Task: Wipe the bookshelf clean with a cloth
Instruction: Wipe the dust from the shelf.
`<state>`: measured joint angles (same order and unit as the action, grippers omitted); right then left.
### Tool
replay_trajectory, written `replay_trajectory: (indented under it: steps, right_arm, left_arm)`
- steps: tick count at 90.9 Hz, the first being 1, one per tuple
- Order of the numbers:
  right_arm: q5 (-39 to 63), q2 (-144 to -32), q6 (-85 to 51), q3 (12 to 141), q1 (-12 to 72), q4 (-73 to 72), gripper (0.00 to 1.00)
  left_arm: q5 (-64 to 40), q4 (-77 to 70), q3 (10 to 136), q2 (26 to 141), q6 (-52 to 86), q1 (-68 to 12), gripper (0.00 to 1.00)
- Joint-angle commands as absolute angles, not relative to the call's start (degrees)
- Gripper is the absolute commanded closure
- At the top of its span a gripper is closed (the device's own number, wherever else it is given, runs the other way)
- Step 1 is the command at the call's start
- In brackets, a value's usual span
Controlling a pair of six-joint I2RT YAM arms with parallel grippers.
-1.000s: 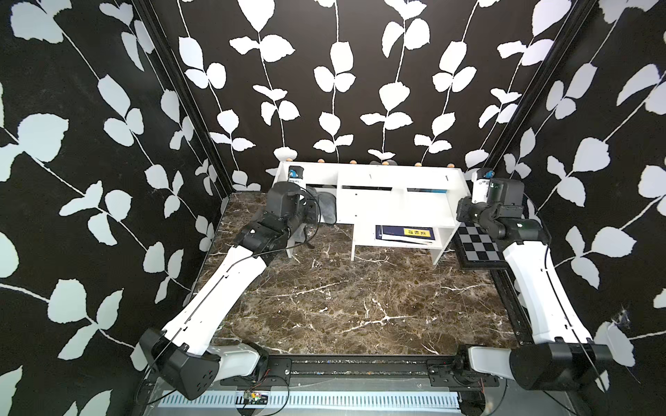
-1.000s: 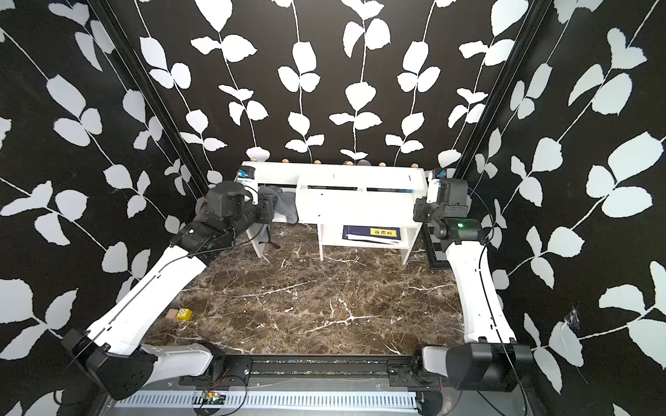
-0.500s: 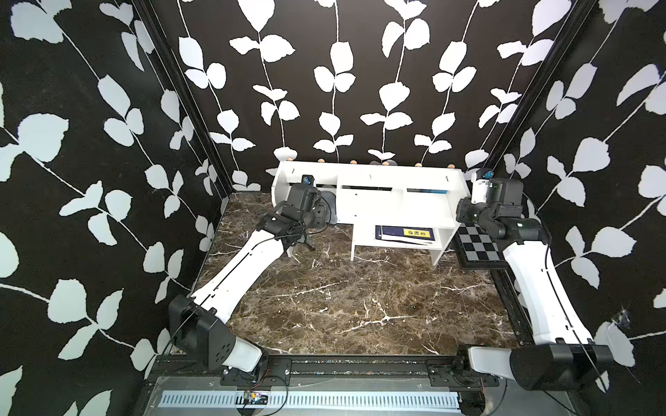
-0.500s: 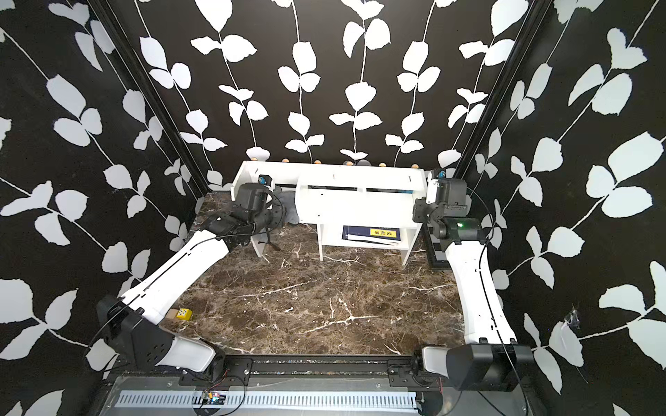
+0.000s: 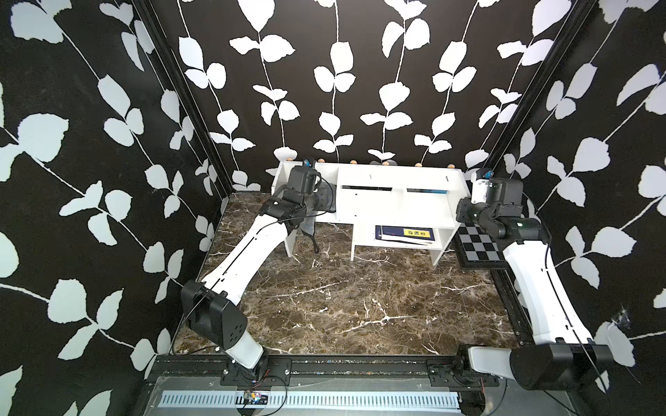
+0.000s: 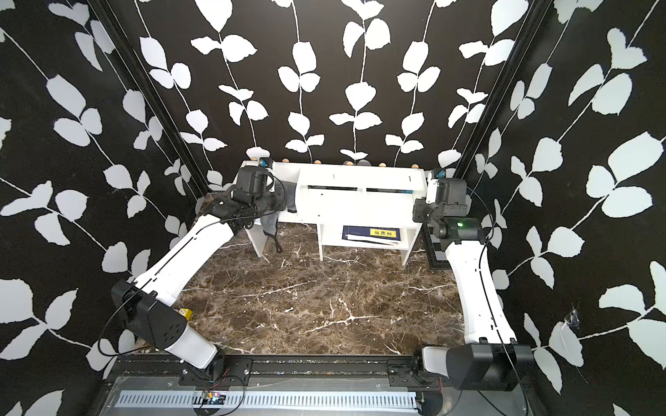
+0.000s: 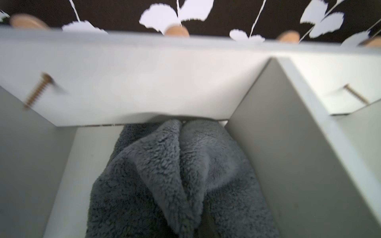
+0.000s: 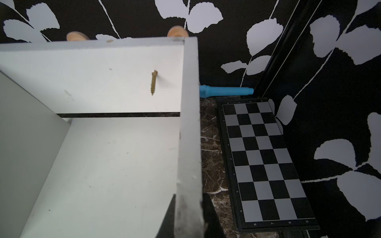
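In the left claw (image 5: 315, 207), wider a second ago and now nipped tight, holds the soft dark grey fluffy cloth (image 7: 185, 175) hanging long-way-down at the left end of the low white board bookshelf (image 5: 396, 203) stretched along the back wall (image 5: 360, 72), and pinches its other end wall with the right claw (image 8: 188, 222).

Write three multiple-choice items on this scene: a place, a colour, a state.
1. Where does the checkered board lie? A: on the tabletop beside the bookshelf. B: on the bookshelf's top. C: inside a drawer.
2. What colour is the cloth? A: red. B: yellow. C: dark grey.
3. The left claw is: A: open. B: shut on the cloth. C: holding a cup.
Key: 1 A, it lies flat by the shelf's end; 2 C, grey pile fills the left wrist view; 3 B, cloth hangs from it.
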<state>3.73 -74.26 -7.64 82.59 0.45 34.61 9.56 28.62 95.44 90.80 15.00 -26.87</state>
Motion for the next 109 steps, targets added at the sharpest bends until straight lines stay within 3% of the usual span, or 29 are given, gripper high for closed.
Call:
replay_trajectory:
  steps: [1,16,33,43,70,109]
  right_arm:
    - [14.6,-74.9,-14.1,83.2,0.5,29.9,1.00]
    - [26.9,-76.7,-16.5,82.0,-3.1,25.0,1.00]
    - [25.8,-77.0,-18.0,82.5,-3.3,25.6,1.00]
    - [25.1,-76.2,-18.7,82.4,-3.2,26.1,1.00]
    - [22.6,-75.2,-18.4,83.9,-2.3,29.0,1.00]
    - [20.6,-74.4,-16.7,83.2,-0.8,30.3,1.00]
  left_arm:
    - [12.4,25.7,98.2,90.2,16.3,-24.1,1.00]
    - [15.2,24.4,95.6,87.4,16.5,-22.2,1.00]
    - [15.1,23.1,92.0,87.1,14.6,-22.1,1.00]
    - [9.3,21.8,90.1,88.1,17.1,-22.6,1.00]
    - [1.4,17.9,91.5,89.4,13.6,-30.2,1.00]
    - [26.3,19.2,102.4,88.7,4.5,-27.2,1.00]
